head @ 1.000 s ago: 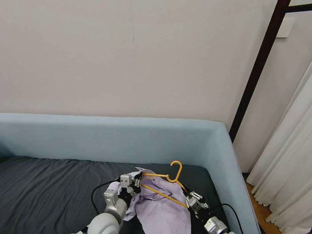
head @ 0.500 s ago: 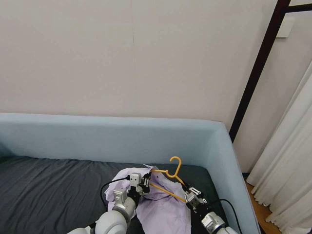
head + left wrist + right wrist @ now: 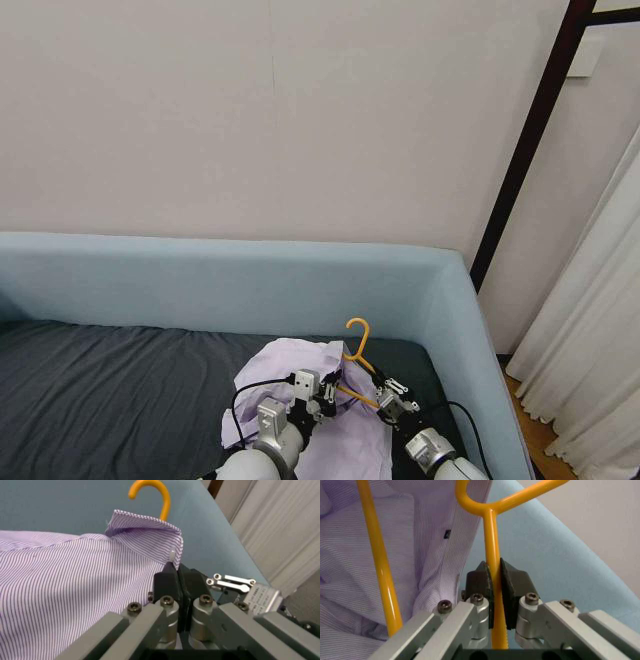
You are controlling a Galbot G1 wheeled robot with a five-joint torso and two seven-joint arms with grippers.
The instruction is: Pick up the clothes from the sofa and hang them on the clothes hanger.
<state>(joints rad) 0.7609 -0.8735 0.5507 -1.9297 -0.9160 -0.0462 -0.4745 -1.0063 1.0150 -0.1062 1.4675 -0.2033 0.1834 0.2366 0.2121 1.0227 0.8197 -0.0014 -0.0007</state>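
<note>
Left gripper (image 3: pixel 177 571) farther right than before; one shirt (image 3: pixel 60 573), one hanger (image 3: pixel 491 536).

Striped shirt on an orange hanger

We see a rumpled lilac pinstriped shirt (image 3: pixel 285 360) lying over an orange hanger (image 3: pixel 357 338), its hook poking up past the collar, near the sofa's (image 3: pixel 250 285) right end.

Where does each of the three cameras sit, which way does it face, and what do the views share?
Head view: on the head, looking forward and down at the sofa; both forearms show at the bottom.
Left wrist view: behind the left gripper, shut on the striped shirt.
Right wrist view: behind the right gripper, shut on the orange hanger.
Shared: all three show shirt and hanger.
</note>
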